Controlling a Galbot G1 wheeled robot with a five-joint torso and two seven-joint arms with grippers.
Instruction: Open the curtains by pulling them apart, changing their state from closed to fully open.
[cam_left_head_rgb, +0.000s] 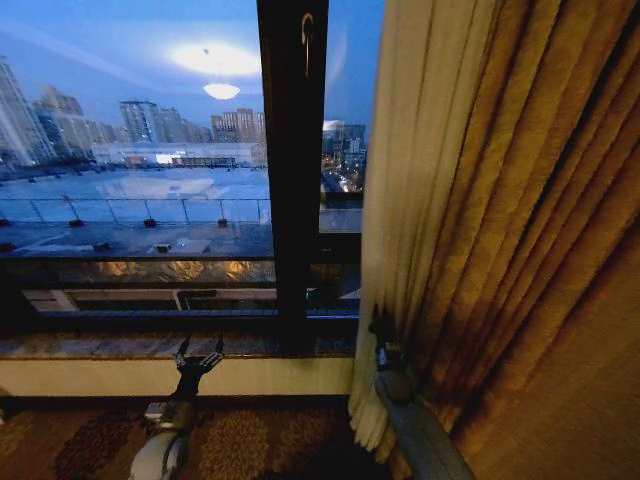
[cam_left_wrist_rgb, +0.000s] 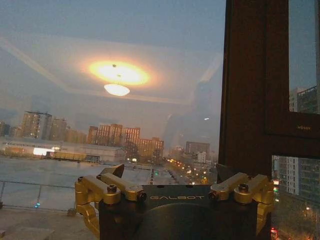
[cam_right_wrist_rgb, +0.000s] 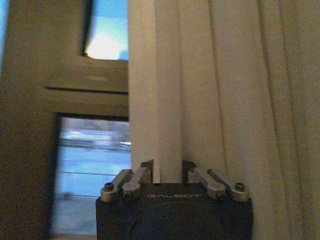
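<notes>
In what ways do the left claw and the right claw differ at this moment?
The left claw hangs open in front of the window, touching nothing; the right claw is partly open and opening around a fold of the sheer cream pleated curtain. The left claw has gold-coloured finger links; the right claw has silver ones. Both have a dark body marked GALBOT.

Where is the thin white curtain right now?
In the head view the sheer curtain hangs right of the dark window post, bunched against the gold drape, with the right gripper opening around its edge.
</notes>
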